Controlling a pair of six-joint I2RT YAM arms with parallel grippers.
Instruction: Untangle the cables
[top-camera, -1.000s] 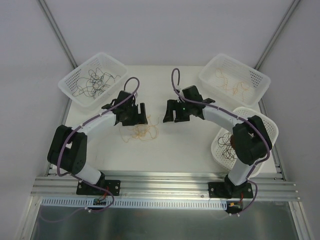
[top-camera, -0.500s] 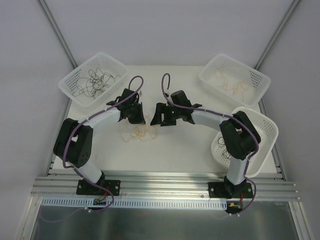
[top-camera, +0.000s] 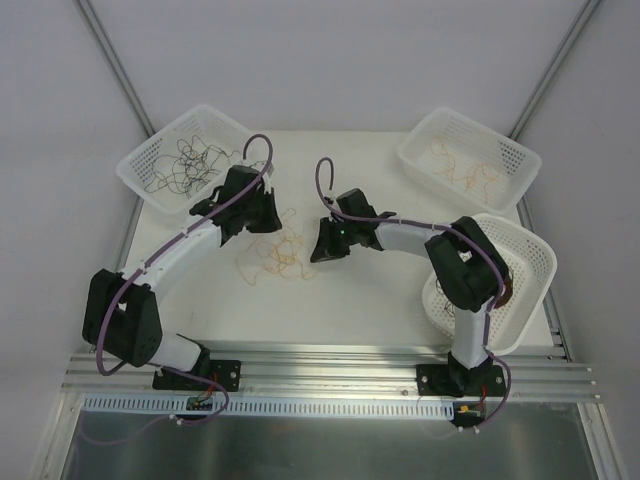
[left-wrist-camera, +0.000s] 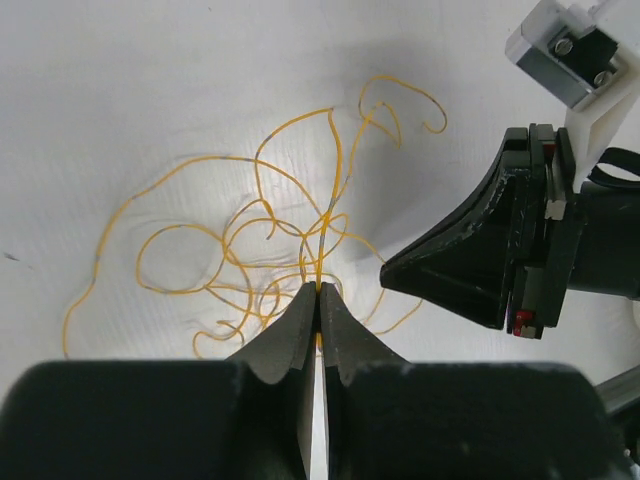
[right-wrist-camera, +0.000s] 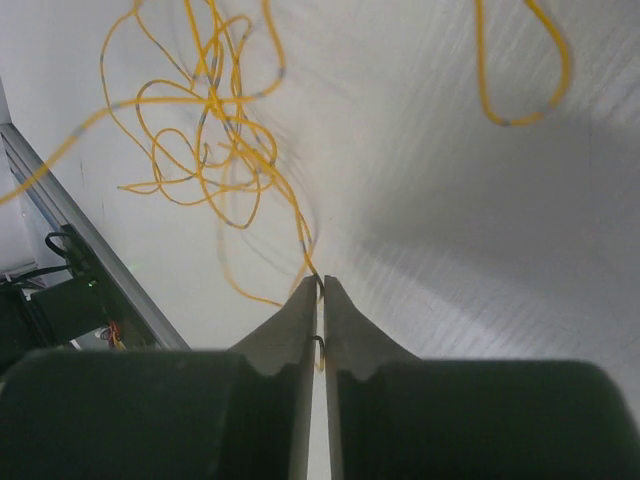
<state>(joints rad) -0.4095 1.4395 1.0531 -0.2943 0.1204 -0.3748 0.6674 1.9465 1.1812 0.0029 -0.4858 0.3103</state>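
Since a second ago the left arm rose, the right arm swung inward and their jaws closed: loose tangle of thin yellow-tan wire cables (top-camera: 272, 255) lies on the white table (top-camera: 380, 300), right gripper (right-wrist-camera: 320, 292) clamped on a strand at its right edge, left gripper (left-wrist-camera: 318, 297) clamped on one at its far-left edge, so the tangle spans between them, left to right.

Top view: bright, even, diffuse light. The white surface (top-camera: 380, 290) was near washed-out, with only faint soft shadows and no glare. Left wrist view: cables (left-wrist-camera: 250, 240) were sharp, each casting a pale soft shadow close beside it; the left gripper (left-wrist-camera: 318, 300) was dark and soft-focused. Right wrist view: a broad grey shadow lay right of the right gripper (right-wrist-camera: 320, 290), and the strands above it were slightly smeared.
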